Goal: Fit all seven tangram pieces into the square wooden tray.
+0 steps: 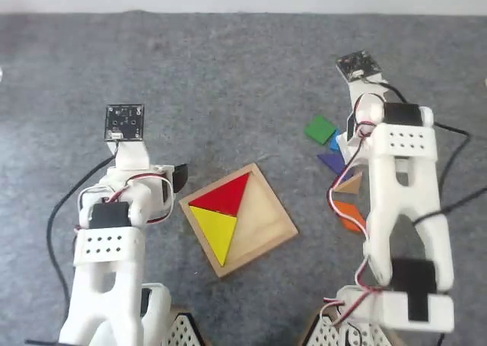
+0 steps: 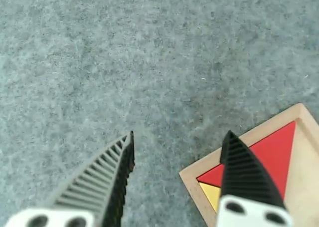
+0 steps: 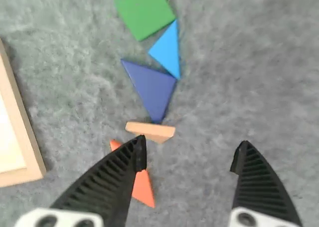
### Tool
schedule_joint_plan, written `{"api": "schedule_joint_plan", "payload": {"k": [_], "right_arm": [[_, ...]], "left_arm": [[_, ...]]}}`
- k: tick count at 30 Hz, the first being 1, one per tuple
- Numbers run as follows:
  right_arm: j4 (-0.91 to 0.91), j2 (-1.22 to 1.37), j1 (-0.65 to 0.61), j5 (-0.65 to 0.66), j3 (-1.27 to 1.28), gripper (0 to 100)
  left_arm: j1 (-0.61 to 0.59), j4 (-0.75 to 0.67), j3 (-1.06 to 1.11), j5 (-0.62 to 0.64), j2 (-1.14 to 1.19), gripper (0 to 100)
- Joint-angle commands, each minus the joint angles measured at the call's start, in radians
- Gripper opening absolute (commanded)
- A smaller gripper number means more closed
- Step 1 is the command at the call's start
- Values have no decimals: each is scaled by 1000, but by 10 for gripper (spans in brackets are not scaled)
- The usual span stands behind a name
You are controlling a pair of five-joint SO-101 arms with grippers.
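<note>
Between the two arms, on the grey felt (image 1: 228,72), lies the square wooden tray (image 1: 266,223), turned corner-on. Two large triangles sit inside it, the yellow triangle (image 1: 217,230) nearer and the red triangle (image 1: 226,196) beyond, meeting along one edge; the tray's other half is bare wood. Left gripper (image 2: 180,133): jaws spread wide, holding nothing, above the felt at the tray's left corner. Right gripper (image 3: 193,140): jaws likewise wide and unladen, poised over the loose pieces to the right of the tray. These run in a line away from the arm base: orange piece (image 3: 143,187), partly behind one finger; tan piece (image 3: 149,131); dark blue triangle (image 3: 152,87); light blue triangle (image 3: 167,50); green square (image 3: 144,11), farthest.
</note>
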Motion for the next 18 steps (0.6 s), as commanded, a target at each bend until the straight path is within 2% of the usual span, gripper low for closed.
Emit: {"api": "schedule_joint_plan", "payload": {"k": [1, 4, 9, 13, 18], "right_arm": [[1, -18, -12, 21, 86, 274], [-90, -143, -12, 46, 287, 274], [-81, -478, -53, 272, 631, 274], [-35, -605, -85, 371, 698, 274], [-24, -542, -174, 425, 697, 312]], "left_arm": [[-3, -21, -4, 12, -28, 275], [-3, -21, -4, 12, -28, 275], [-3, -21, -4, 12, -28, 275], [-2, -21, -4, 12, -28, 275], [-6, -20, -4, 12, -28, 275]]}}
